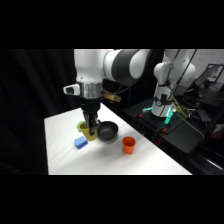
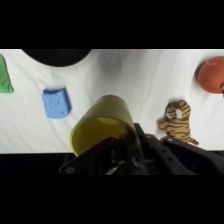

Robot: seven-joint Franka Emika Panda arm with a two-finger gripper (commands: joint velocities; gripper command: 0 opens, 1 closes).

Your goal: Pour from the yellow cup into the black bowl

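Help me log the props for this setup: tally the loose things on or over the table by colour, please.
Yellow: 1, the yellow cup, held in the pincer
Black: 1, the black bowl
Orange: 1, the orange cup
Blue: 1, the blue block
Green: 1, the green object
Striped orange and black: 1, the toy tiger
Total: 6

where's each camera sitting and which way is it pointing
Side view: fixed beside the table, looking across and down; shows the white arm and its gripper holding the yellow cup by the black bowl.
Wrist view: on the wrist, looking past the gripper's black linkage at the table; the tilted cup fills the foreground.
Shared: cup, bowl, blue block, orange cup.
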